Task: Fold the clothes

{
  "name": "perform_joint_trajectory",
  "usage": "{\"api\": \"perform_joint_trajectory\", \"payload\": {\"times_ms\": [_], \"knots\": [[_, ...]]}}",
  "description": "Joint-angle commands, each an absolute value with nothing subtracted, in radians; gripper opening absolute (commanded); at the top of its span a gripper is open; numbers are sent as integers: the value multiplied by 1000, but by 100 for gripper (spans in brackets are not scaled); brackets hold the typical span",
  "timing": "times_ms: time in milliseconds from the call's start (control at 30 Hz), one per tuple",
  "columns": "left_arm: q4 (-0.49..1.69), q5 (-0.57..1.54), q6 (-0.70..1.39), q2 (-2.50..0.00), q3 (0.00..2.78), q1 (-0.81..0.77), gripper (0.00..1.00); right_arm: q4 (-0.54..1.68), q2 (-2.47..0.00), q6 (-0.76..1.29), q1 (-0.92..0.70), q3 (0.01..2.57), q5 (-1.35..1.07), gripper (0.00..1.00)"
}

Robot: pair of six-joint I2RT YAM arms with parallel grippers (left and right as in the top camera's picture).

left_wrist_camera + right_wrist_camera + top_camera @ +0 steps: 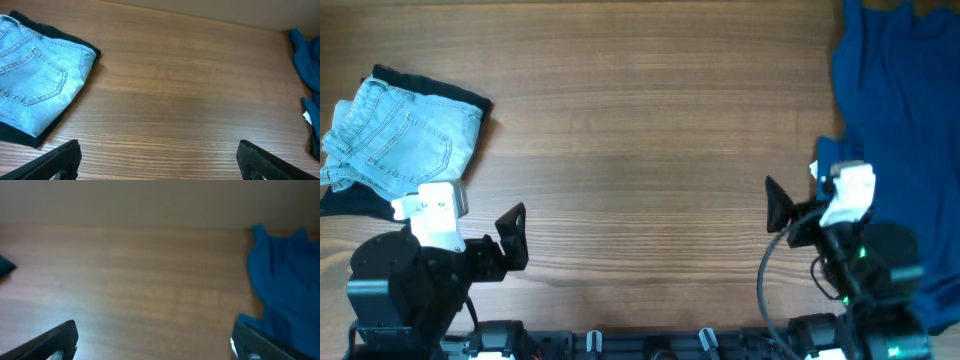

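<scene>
The pale light-blue denim shorts (400, 140) lie folded at the table's left side, on top of a black garment (435, 88). They also show in the left wrist view (35, 80), a back pocket facing up. My left gripper (513, 238) is open and empty, right of and nearer than the shorts, apart from them; its fingers show in the left wrist view (160, 160). My right gripper (778, 205) is open and empty at the right, next to the dark blue cloth; its fingers show in the right wrist view (155, 340).
A plain dark blue cloth (900, 110) lies spread over the table's right side; it also shows in the right wrist view (285, 285) and the left wrist view (307, 60). Bare wooden table (640, 130) lies between the two piles.
</scene>
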State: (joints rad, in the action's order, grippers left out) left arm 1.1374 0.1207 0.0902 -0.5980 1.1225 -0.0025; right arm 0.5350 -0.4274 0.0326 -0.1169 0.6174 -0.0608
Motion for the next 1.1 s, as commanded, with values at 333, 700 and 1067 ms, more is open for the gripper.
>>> {"api": "perform_joint_trajectory", "payload": {"times_ms": [333,700,1067], "knots": [[1134,133,75,-596,1116,-2,100,-22,-3,3,-107,74,-135,100],[1134,133,75,-596,1116,-2,100,-1,-3,27,-107,5,-52,100],[1134,133,75,-596,1116,-2,100,-2,-4,27,-107,5,-53,100]]}}
